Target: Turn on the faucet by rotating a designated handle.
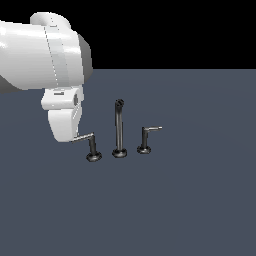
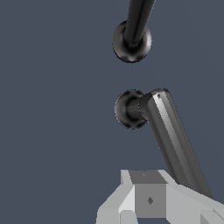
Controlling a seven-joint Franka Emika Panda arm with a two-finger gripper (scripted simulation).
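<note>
The faucet is a dark glossy three-piece set on the grey floor: a tall thin spout (image 1: 119, 129) in the middle and an L-shaped lever on each side. The handle (image 1: 90, 142), the one with the longer lever, stands on the exterior view's left; its lever tip reaches under the white hand of my gripper (image 1: 70, 134). In the wrist view the handle's lever (image 2: 175, 142) runs from its round base (image 2: 127, 109) down past the grey gripper (image 2: 148, 199), touching or nearly touching it. The fingertips are hidden, so their state is unclear. The spout's base (image 2: 131, 43) lies beyond.
The smaller L-shaped handle (image 1: 145, 138) stands on the exterior view's right of the spout, its short lever pointing away from the arm. The bulky white arm links (image 1: 45, 55) fill the upper left of the exterior view.
</note>
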